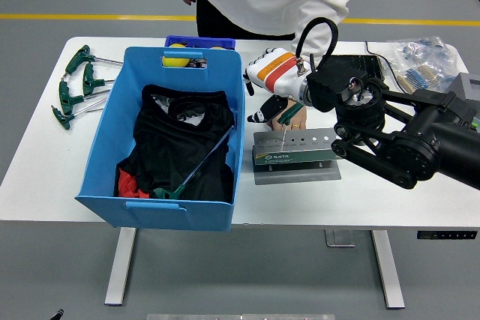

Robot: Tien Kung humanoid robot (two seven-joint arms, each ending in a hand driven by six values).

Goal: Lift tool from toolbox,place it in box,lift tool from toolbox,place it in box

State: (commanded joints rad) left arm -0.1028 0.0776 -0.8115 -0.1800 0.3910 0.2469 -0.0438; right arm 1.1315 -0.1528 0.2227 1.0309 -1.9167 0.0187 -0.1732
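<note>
Hovering my right hand (271,88) between blue box (112,177) and grey toolbox (294,157), fingers loose, holding nothing; one tool (201,164) lies inside the box, its handle half hidden.

You have a white table (45,162). On it stand a blue bin (112,148) at left-centre, green T-handle wrenches (75,84) at the far left, a small blue tray (199,41) behind the bin, a grey tool stand (294,157) in the middle, and plastic bags (420,61) at far right.
</note>
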